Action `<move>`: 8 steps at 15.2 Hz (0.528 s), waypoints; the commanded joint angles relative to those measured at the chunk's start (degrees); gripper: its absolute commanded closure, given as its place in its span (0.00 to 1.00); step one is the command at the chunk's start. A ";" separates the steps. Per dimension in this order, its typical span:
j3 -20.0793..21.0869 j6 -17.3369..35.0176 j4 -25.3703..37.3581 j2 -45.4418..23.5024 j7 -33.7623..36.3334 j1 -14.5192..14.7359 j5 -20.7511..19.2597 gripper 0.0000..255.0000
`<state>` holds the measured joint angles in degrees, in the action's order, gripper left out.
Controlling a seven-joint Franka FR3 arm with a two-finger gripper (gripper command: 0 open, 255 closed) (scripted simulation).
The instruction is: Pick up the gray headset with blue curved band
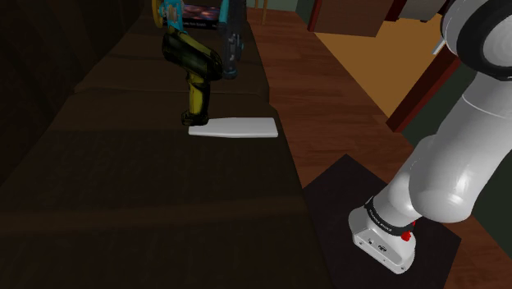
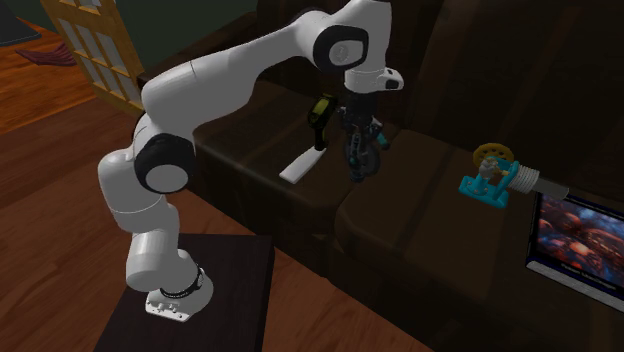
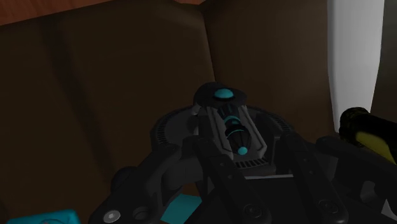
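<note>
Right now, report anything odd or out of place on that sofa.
Nothing is spilled or broken, but workshop items sit on the brown sofa: a yellow and black tool stands upright beside a flat white slab, and a blue valve with a yellow wheel lies on the next cushion.

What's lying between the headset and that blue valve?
Nothing. In the second exterior view, only bare sofa cushion runs from the headset to the valve.
</note>
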<state>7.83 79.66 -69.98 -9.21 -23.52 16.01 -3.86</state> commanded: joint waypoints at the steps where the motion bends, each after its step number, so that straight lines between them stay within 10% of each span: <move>1: 0.08 -2.29 3.59 -1.30 0.06 0.21 -0.23 1.00; 8: 0.21 -8.54 13.83 -5.33 0.04 0.85 -0.97 1.00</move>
